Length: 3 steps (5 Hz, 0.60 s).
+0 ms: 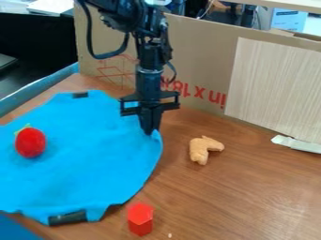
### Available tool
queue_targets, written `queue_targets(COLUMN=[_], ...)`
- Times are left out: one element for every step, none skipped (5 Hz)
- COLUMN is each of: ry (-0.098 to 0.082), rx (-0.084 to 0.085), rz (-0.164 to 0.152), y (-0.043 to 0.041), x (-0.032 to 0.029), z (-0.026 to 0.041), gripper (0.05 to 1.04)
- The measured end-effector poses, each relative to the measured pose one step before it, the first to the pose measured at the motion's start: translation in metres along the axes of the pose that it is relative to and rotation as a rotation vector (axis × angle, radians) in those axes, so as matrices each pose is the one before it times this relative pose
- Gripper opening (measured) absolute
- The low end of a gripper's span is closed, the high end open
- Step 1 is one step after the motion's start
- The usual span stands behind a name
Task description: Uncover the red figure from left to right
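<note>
A: Where's the end effector?

B: The gripper (149, 131) is at the right edge of the blue cloth (81, 145), fingers narrow and close together, seemingly pinching a bit of fabric.

A: And the red figure?

B: If it's the red hexagonal block (140, 218), it stands uncovered on the table (251, 201), just beyond the cloth's near edge, towards its right side. The red round toy (30, 142) lies on top of the cloth, at its left.

A: So what could go wrong?

B: A pull to the right might drag the cloth's near edge into the block, covering it again or tipping it over. The round toy could ride along with the fabric, or roll off it.

A: Anything beyond the cloth's right edge?

B: The tan figure (203, 149) is near there, so bunching fabric could shove it. And with so little in the pinch, the cloth's drag may make it slip.
</note>
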<state>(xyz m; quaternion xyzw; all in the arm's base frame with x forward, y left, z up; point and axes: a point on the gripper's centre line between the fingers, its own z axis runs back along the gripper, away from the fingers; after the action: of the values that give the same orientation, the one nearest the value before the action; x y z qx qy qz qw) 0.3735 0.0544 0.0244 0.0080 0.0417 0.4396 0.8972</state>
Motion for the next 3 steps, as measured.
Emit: queue_targets(ry=[-0.0155,-0.0358,-0.0087], rx=[-0.0101,-0.0026,0.0089], rz=[-0.0282,-0.0058,-0.0030], y=[-0.00871,-0.00421,0.00142], x=[-0.00406,0.00183,0.00134], z=[-0.00031,0.00065,-0.00093], gripper=[0.237,0.507,0.813])
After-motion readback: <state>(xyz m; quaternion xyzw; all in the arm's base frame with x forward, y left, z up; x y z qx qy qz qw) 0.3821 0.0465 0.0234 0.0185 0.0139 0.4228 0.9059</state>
